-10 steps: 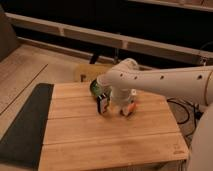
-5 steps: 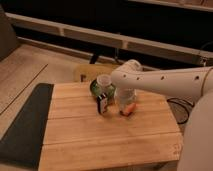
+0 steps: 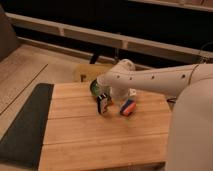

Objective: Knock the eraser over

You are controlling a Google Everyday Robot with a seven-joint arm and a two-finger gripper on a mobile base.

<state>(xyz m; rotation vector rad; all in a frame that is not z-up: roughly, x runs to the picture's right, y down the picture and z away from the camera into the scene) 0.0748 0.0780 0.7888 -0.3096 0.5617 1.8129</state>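
A small block with orange, white and blue faces, the eraser [image 3: 128, 106], lies tilted on the wooden table top [image 3: 100, 145], right of centre. My white arm reaches in from the right and bends down over the table's far part. My gripper [image 3: 103, 103] is the pale piece at the arm's end, above the wood and just behind the eraser. I cannot tell whether anything is in the gripper.
A dark green round object [image 3: 94, 87] stands just left of the gripper. A small white object [image 3: 133, 93] is behind the eraser. A black mat [image 3: 25, 125] lies beyond the table's left side. A tan seat [image 3: 87, 71] stands beyond the far edge.
The arm has swung a little to the left and uncovered the eraser, which now looks tilted over. The gripper has stayed near the green object.
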